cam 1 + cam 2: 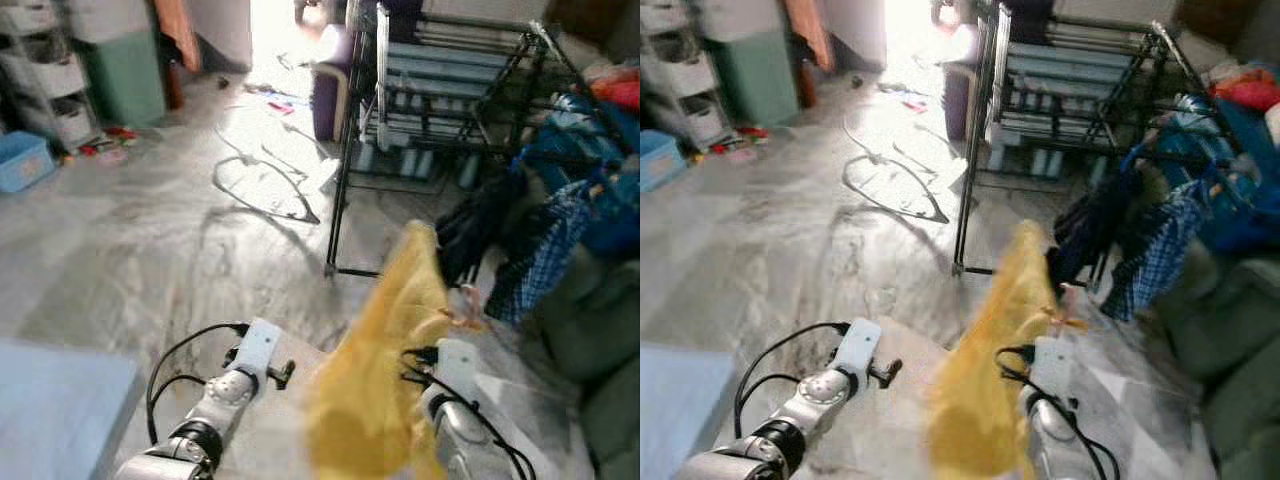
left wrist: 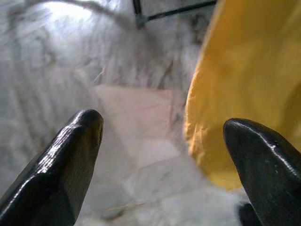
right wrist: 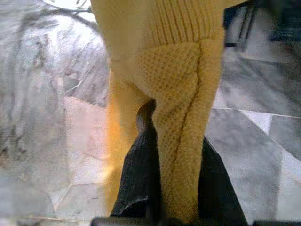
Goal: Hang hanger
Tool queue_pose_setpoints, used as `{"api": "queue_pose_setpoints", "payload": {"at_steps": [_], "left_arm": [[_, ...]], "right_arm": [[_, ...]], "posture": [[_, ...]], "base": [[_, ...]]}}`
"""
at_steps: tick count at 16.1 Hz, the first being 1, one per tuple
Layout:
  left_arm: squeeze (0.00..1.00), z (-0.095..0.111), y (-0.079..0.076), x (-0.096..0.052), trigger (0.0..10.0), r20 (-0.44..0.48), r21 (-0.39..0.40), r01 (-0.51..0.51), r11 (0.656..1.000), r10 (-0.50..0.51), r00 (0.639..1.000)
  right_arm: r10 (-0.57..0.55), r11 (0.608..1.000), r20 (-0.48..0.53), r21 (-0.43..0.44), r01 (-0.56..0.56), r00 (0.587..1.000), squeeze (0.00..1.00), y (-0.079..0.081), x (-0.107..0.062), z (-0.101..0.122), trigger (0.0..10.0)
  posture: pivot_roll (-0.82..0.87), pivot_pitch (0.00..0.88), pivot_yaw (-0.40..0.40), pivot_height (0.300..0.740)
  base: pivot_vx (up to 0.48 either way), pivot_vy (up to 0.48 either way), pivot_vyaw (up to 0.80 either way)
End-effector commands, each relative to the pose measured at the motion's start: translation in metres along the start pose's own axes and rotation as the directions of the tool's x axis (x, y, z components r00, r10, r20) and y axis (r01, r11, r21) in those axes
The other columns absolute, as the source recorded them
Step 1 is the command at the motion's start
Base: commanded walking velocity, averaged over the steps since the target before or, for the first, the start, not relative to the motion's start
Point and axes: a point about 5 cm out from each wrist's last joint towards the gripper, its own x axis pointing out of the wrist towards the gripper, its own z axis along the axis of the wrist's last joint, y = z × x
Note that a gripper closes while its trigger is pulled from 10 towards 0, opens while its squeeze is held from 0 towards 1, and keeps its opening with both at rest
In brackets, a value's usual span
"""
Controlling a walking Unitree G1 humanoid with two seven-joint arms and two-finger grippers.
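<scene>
Right gripper [image 3: 162, 188] clenched on a yellow knitted garment [image 1: 385, 370], black fingers [image 3: 136, 174] pinching a fold of the waffle-knit cloth just below the ribbed band. Cloth draped over and around that claw, hanging down past it toward the grey marbled floor [image 1: 120, 240]. A pale pinkish hanger hook [image 1: 462, 312] peeping out at the garment's top edge, just beyond the claw; hard to tell more of the hanger itself.

Left gripper [image 2: 162, 155] released, fingers spread wide, nothing between them; yellow cloth just beside one fingertip, not touching as far as can be told. Arm held low, apart from the right one.

Black metal drying rack [image 1: 440, 110] well ahead of both claws, across open floor, with dark and blue checked clothes [image 1: 535, 250] heaped at its right side. A loose loop of wire [image 1: 265, 190] lying on the floor farther off.

By judgement, roughly midway: garment on hanger picked up and carried, rack not yet reached. Left to do: close the gap to the rack, raise the hook over a rail, let go.
</scene>
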Motion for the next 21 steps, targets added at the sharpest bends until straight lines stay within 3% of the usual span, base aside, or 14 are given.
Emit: {"api": "queue_pose_setpoints", "payload": {"at_steps": [1,12,14,21], "left_arm": [[0.00,0.011,-0.013,0.004,10.0,0.032,0.013,0.036,0.999,-0.036,0.999],[0.00,0.009,-0.009,0.003,10.0,0.022,0.034,0.023,0.999,-0.024,0.999],[0.00,0.008,-0.007,0.003,10.0,0.018,0.026,0.015,1.000,-0.015,1.000],[0.00,0.004,-0.003,0.001,10.0,0.020,-0.002,0.000,1.000,0.000,1.000]], "right_arm": [[-0.035,0.999,0.024,-0.008,0.035,0.999,0.00,-0.015,0.002,0.009,10.0],[-0.045,0.999,0.023,0.024,0.044,0.999,0.00,-0.028,0.012,0.031,10.0],[-0.054,0.998,0.020,0.031,0.053,0.998,0.00,-0.031,0.013,0.037,10.0],[0.025,1.000,0.112,-0.011,-0.024,0.993,0.00,-0.037,0.017,0.107,10.0]], "posture": [[-0.03,0.000,-0.060,0.740],[-0.02,0.000,-0.058,0.740],[-0.02,0.000,-0.056,0.740],[0.01,0.000,-0.081,0.740]], "base": [[0.469,0.000,0.00],[0.464,0.000,0.00],[0.000,0.000,0.00],[0.000,0.000,0.00]]}}
